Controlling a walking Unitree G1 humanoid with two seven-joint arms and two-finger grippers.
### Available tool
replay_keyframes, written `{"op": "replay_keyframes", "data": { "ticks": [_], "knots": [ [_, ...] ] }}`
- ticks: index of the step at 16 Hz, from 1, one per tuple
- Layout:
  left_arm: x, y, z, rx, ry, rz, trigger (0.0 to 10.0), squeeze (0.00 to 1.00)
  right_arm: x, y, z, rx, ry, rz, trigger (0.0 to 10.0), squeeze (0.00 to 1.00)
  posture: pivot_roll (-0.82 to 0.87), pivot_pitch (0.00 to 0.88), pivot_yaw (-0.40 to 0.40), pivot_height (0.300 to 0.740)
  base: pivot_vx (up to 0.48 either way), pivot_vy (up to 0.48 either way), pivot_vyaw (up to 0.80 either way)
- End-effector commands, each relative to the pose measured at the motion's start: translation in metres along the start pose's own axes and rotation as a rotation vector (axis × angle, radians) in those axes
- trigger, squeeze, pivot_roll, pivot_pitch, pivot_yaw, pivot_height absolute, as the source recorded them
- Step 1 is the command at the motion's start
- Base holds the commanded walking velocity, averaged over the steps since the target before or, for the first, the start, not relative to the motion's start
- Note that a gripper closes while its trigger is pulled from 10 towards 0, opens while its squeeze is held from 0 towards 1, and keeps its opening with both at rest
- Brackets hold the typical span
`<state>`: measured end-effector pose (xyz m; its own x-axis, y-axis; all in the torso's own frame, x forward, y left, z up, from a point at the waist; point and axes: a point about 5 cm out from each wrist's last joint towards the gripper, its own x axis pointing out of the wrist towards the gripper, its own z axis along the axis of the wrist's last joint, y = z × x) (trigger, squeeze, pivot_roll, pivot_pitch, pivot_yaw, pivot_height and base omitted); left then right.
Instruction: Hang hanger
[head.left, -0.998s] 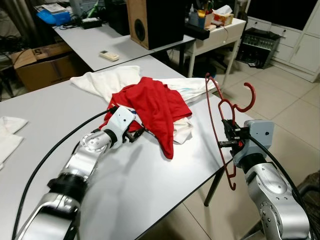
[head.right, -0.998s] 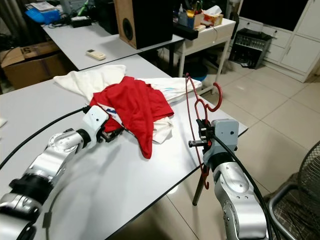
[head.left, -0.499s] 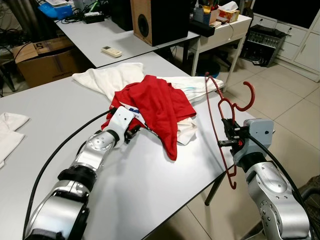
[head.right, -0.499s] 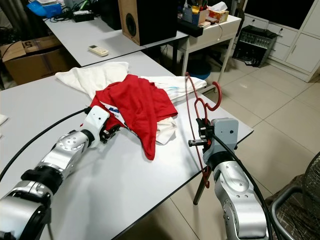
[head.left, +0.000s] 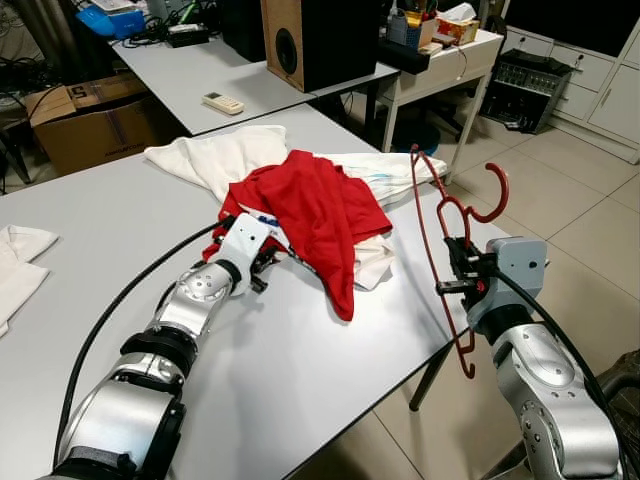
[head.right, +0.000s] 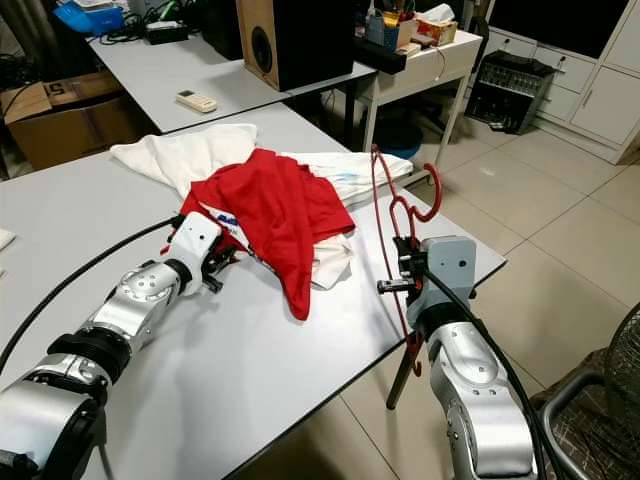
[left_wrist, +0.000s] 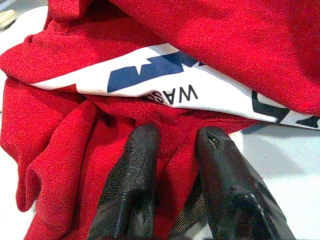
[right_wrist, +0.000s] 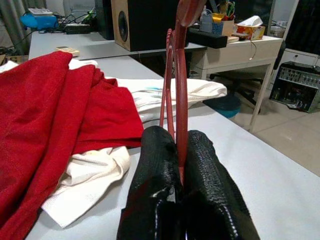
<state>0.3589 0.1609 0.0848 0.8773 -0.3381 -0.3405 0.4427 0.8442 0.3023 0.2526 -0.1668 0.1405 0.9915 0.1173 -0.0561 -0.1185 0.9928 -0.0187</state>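
Note:
A red shirt (head.left: 320, 215) with a white printed band lies crumpled on white clothes (head.left: 215, 160) on the grey table (head.left: 300, 370). My left gripper (head.left: 262, 268) sits at the shirt's near left edge. In the left wrist view its fingers (left_wrist: 137, 150) stand apart with red cloth (left_wrist: 170, 145) between them. Beyond the table's right edge, my right gripper (head.left: 455, 270) is shut on a red wire hanger (head.left: 430, 230), which stands upright with its hook at the top. The right wrist view has the hanger's wires (right_wrist: 177, 85) rising from between the closed fingers (right_wrist: 157, 150).
A wooden speaker (head.left: 320, 40) and a remote (head.left: 222, 102) sit on a second table behind. A cardboard box (head.left: 90, 115) stands at far left, and a white cloth (head.left: 15, 265) lies at the table's left edge. A cluttered white side table (head.left: 450, 50) is at back right, with tiled floor to the right.
The view has shifted slightly. My left arm has pushed a little closer into the red shirt's edge. The right gripper and hanger hold the same pose.

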Motion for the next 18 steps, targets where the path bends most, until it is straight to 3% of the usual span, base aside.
{"op": "replay_keyframes", "data": {
  "ticks": [1, 9, 13, 14, 18],
  "knots": [
    [0.001, 0.001, 0.004, -0.007, -0.015, -0.002, 0.0, 0.0, 0.001, 0.001, 0.002, -0.013, -0.006, 0.01, 10.0, 0.0, -0.17, 0.0, 0.025, 0.727, 0.0, 0.0, 0.0],
    [0.001, 0.006, 0.013, -0.049, -0.064, -0.02, 0.0, 0.0, -0.001, 0.002, 0.006, -0.022, -0.036, 0.067, 10.0, 0.0, -0.17, 0.0, 0.028, 0.727, 0.0, 0.0, 0.0],
    [-0.005, 0.019, 0.034, -0.028, -0.171, -0.067, 0.0, 0.0, -0.018, 0.015, 0.014, -0.029, -0.06, 0.343, 10.0, 0.0, -0.16, 0.0, 0.037, 0.727, 0.0, 0.0, 0.0],
    [-0.013, 0.032, 0.049, -0.012, -0.238, -0.072, 0.0, 0.0, -0.028, 0.017, 0.013, -0.048, -0.031, 0.457, 10.0, 0.0, -0.16, 0.0, 0.038, 0.727, 0.0, 0.0, 0.0],
    [-0.035, 0.055, 0.078, 0.033, -0.324, -0.11, 0.0, 0.0, -0.042, 0.019, 0.014, -0.067, 0.013, 0.629, 10.0, 0.0, -0.15, 0.0, 0.039, 0.727, 0.0, 0.0, 0.0]
  ]
}}
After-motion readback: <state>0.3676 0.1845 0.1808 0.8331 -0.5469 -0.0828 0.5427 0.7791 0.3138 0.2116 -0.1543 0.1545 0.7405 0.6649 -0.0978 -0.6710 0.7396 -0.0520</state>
